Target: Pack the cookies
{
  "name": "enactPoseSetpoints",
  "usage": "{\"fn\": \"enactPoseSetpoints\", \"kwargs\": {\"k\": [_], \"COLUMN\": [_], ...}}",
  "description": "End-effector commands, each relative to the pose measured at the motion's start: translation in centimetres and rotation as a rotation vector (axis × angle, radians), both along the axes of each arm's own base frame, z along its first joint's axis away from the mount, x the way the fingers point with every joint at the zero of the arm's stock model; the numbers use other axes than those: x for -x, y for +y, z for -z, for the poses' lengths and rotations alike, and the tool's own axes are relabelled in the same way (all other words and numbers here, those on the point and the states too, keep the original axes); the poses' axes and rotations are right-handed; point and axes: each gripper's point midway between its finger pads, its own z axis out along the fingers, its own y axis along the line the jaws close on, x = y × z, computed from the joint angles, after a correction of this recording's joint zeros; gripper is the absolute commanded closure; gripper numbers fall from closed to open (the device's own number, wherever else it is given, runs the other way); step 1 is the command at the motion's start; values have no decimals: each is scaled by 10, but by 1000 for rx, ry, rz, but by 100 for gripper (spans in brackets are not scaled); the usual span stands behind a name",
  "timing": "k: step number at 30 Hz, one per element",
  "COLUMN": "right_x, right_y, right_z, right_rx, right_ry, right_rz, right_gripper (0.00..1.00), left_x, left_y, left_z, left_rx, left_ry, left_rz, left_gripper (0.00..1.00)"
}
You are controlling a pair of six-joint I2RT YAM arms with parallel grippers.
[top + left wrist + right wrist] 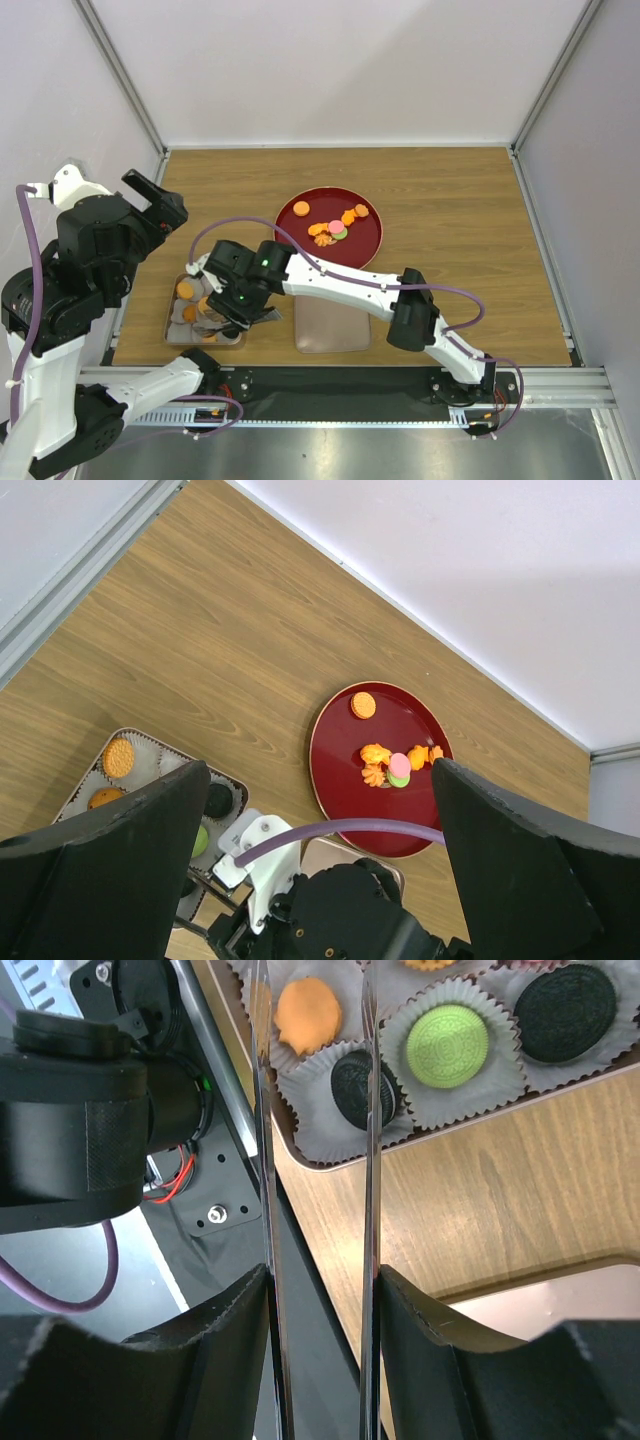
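Small flat round cookies [336, 228] lie clustered on a glossy red plate [366, 246]; others sit in frilled paper cups in a metal tray [330, 1156]. The right gripper [238, 312] hangs over that tray, its thin blades slightly apart. The left gripper [315, 875], raised high, gapes wide.

Lighting is bright, even and soft-shadowed, with mild glare on the glossy round red plate [330, 228]; near fingers blur.
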Motion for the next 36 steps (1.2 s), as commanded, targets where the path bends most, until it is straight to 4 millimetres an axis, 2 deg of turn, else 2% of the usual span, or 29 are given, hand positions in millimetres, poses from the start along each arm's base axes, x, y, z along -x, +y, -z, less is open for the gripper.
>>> {"fn": "enactPoseSetpoints", "kwargs": {"k": [1,8,13,16,19,20,21,23,24,25,26,27,28,30,31,33,34,35,36], "right_x": [-8,-18,-46,-74,-109,-128,-136,-150,-168,-172,-182,-201,-206,-220,-234,-250,-256,-268,-274], "right_y": [4,-3,-19,-39,-72,-91,-107,-131,-158,-175,-191,-219,-241,-271,-303,-327,-338,-359,-367], "right_z": [-59,-79,-94,-106,-117,-110,-120,-118,-101,-110,-108,-105,-101,-97,-90,-82,-78,-66,-61], "right_rx": [-146,-187,-188,-191,-176,-135,-147,-136,-89,-112,-105,-84,-64,-45,-26,-33,-33,-17,-14], "right_ry": [-49,-79,-118,-135,-175,-183,-182,-161,-146,-142,-143,-152,-156,-161,-162,-158,-156,-162,-168], "right_rz": [18,59,163,268,421,496,546,649,726,783,831,922,977,1078,1166,1250,1286,1344,1367], "right_gripper": [50,50,52,53,53,53,53,53,53,53,53,52,52,52,52,52,52,52,52], "left_x": [7,6,1,-5,-13,-14,-15,-21,-21,-24,-24,-21,-25,-24,-25,-26,-26,-27,-28], "left_y": [5,4,-1,-9,-21,-25,-29,-43,-47,-52,-55,-59,-63,-71,-76,-89,-94,-98,-100], "left_z": [12,11,4,0,3,5,8,17,21,31,36,39,49,53,65,71,82,87,92], "left_rx": [-49,-58,-72,-101,-144,-148,-154,-163,-161,-165,-164,-152,-157,-135,-134,-103,-104,-105,-105], "left_ry": [60,54,27,15,28,32,37,49,58,77,80,73,82,72,97,96,118,127,140], "left_rz": [7,18,52,101,169,192,215,288,303,323,337,366,379,419,438,493,518,539,545], "left_gripper": [0,0,0,0,0,0,0,0,0,0,0,0,0,0,0,0,0,0,0]}}
